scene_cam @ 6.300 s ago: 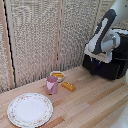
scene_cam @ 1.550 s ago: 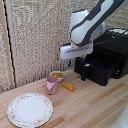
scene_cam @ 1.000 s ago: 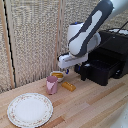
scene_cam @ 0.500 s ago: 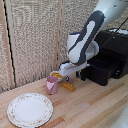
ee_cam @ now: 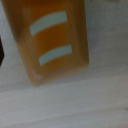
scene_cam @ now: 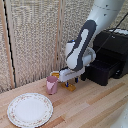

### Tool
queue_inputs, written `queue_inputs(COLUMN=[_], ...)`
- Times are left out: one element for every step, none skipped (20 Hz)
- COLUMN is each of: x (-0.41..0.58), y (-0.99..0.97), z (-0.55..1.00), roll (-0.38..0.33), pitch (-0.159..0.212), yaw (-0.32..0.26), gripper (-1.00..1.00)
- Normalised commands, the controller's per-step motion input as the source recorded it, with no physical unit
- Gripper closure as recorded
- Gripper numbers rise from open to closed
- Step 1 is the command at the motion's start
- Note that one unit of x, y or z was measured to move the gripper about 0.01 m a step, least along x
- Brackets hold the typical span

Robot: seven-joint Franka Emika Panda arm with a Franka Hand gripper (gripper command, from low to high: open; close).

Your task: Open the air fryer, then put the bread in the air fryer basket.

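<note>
Near the pink cup (scene_cam: 52,84) my hand (scene_cam: 70,81) hovers over bread (ee_cam: 55,42); fingers open; light, soft, I'd pinch mid-length.

Worktop (scene_cam: 95,107): pale wood, smooth, visible grain, low sheen. Air fryer (scene_cam: 112,52): black plastic, smooth, slightly glossy; its basket (scene_cam: 102,70) the same finish. Bread (ee_cam: 55,42): golden-orange, glossy, blurred in the wrist view. Beside the bread, cup (scene_cam: 52,85): pink, matt. Plate (scene_cam: 29,110): white, glazed, patterned rim. Arm (scene_cam: 82,45): white and grey, glossy plastic shell.
</note>
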Motion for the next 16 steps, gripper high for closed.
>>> queue_inputs(x=[0.251, 0.169, 0.223, 0.234, 0.194, 0.174, 0.143, 0.129, 0.083, 0.017, 0.000, 0.000, 0.000, 0.009, 0.000, 0.000], y=[-0.01, 0.00, 0.00, 0.00, 0.00, 0.00, 0.00, 0.00, 0.00, 0.00, 0.00, 0.00, 0.00, 0.00, 0.00, 0.00], z=[-0.17, -0.17, -0.20, -0.22, -0.21, -0.22, -0.22, -0.20, -0.14, -0.06, -0.03, -0.01, -0.01, 0.00, 0.00, 0.00], roll=[0.055, 0.044, 0.024, 0.014, 0.009, 0.001, 0.000, 0.000, 0.000, 0.000, 0.000, 0.000, 0.000, 0.000, 0.000, 0.000], pitch=[0.019, 0.086, 0.146, 0.187, 0.189, 0.186, 0.177, 0.148, 0.077, 0.027, 0.019, 0.027, 0.016, 0.000, 0.000, -0.007], yaw=[0.037, 0.039, 0.017, 0.026, 0.031, 0.032, 0.032, 0.039, 0.045, 0.039, 0.033, 0.044, 0.061, 0.066, 0.059, 0.020], gripper=[-1.00, -1.00, -1.00, -1.00, -1.00, 1.00, 1.00, 1.00, 1.00, 1.00, 1.00, 1.00, 1.00, 1.00, 1.00, 1.00])
